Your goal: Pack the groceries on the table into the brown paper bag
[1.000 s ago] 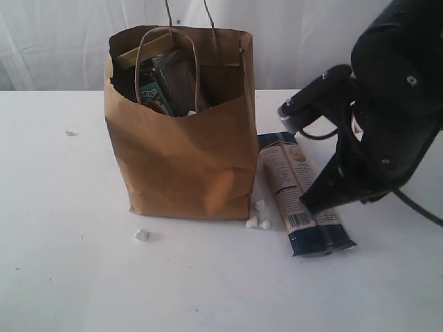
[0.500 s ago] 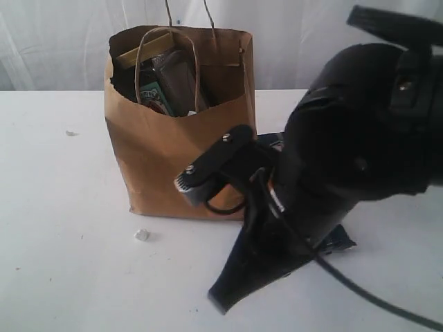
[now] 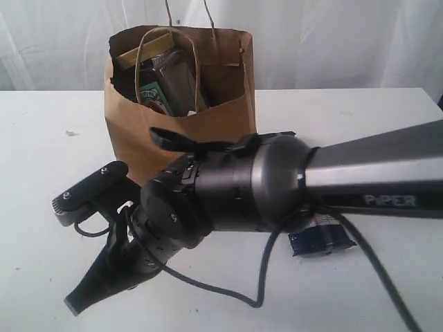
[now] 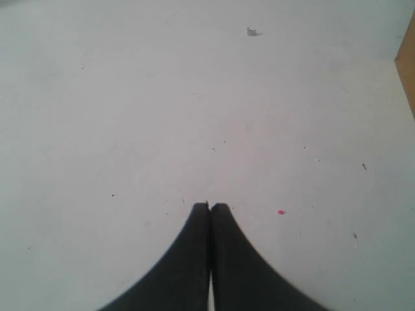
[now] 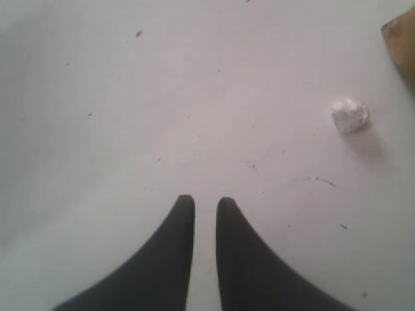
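The brown paper bag (image 3: 208,114) stands upright at the back of the white table (image 3: 41,200), with several groceries (image 3: 166,83) showing inside its open top. Only the end of the dark-blue noodle packet (image 3: 322,241) shows on the table right of the bag; my right arm hides the rest of it. That arm reaches across in front of the bag. Its right gripper (image 3: 72,305) (image 5: 205,201) is low over the front left of the table, slightly open and empty. My left gripper (image 4: 211,206) is shut and empty over bare tabletop, and does not show in the exterior view.
A white crumb (image 5: 349,115) lies on the table beside a corner of the bag (image 5: 401,29), ahead of the right gripper. Another crumb (image 3: 69,133) (image 4: 251,31) lies at the far left. The bag's edge (image 4: 408,65) shows in the left wrist view.
My right arm has swung from beside the noodle packet leftward across the front of the bag, ending at the table's front left. It now covers most of the packet.
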Available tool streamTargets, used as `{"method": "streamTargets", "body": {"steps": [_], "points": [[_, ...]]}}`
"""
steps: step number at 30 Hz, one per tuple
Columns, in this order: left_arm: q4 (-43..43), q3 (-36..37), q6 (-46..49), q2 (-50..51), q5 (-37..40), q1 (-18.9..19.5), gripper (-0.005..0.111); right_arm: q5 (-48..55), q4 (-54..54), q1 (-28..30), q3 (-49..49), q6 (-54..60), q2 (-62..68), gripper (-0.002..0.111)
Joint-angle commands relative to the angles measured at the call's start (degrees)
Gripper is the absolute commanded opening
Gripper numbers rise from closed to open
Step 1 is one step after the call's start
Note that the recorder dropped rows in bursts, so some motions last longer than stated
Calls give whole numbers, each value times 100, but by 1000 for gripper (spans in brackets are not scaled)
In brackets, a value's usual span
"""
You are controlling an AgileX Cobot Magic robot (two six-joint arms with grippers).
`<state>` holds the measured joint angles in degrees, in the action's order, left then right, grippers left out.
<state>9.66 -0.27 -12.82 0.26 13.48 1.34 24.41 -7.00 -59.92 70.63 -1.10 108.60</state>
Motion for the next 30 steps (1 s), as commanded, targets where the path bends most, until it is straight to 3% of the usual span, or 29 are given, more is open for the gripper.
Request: {"method": "streamTargets", "body": {"steps": [1,4,10,30], "points": [[-21,27,3,-26,-33,-11,0,-464,21,1,280,-366,341,33],[-21,27,3,-26,-33,-11,0,-548,55,124,454,-565,495,42],[-21,27,3,-26,-33,-11,0,-326,42,661,722,-1723,760,43],[-21,27,3,-26,-33,-11,0,-859,700,744,889,-1671,1263,43]]}}
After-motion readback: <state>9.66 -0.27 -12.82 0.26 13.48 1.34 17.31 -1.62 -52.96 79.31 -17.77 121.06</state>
